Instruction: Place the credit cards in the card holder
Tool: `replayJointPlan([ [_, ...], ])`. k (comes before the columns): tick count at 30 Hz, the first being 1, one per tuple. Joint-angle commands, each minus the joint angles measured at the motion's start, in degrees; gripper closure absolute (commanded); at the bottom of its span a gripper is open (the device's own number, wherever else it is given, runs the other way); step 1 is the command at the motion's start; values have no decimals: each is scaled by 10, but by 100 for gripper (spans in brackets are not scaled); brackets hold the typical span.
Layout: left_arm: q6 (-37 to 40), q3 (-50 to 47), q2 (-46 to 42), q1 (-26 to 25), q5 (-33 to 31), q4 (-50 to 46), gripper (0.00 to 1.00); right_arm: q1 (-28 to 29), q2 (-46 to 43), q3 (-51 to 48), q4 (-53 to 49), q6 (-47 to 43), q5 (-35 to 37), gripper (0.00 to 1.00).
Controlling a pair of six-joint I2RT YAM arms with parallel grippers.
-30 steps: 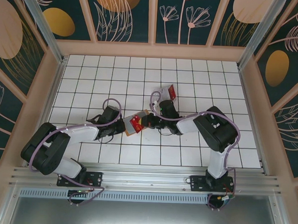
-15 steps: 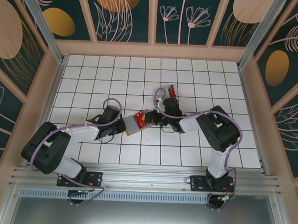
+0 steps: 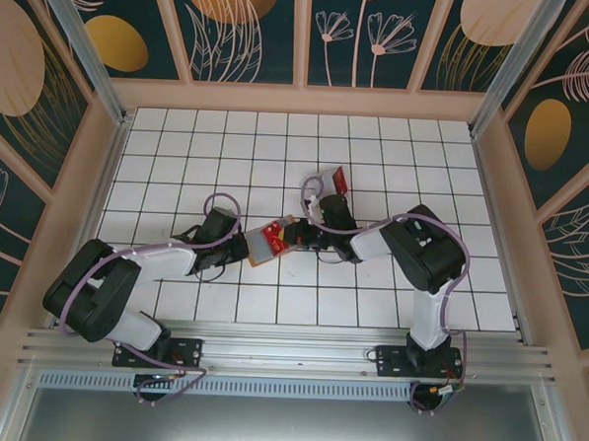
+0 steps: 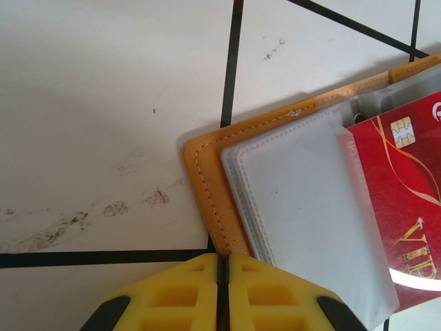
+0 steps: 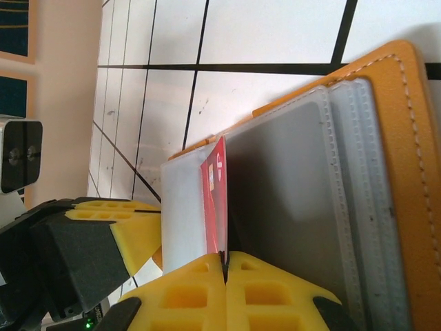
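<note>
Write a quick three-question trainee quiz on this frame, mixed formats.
1. True or false: the card holder lies folded shut.
2. The right tool pinches: A) the red credit card; B) a pen; C) nothing.
3. Short answer: what is the card partly tucked into?
Key: 1 false, it lies open; 2 A; 3 a clear sleeve of the holder.

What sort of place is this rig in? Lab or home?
Most likely a lab test cell, not a home: white gridded tabletop, leaf-print wall panels boxing it in like a backdrop, aluminium mounting rail along the near edge.
</note>
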Motion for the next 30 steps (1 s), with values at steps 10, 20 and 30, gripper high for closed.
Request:
replayJointPlan([
  [10, 5, -9, 34, 2, 0, -44, 89, 29, 22, 35, -39, -14, 19, 92],
  [20, 7, -11, 35, 1, 1, -40, 89, 61, 23, 38, -74, -29, 34, 92],
  [30, 3, -13, 32, 2, 6, -36, 90, 81, 30, 54, -84, -28, 42, 85],
])
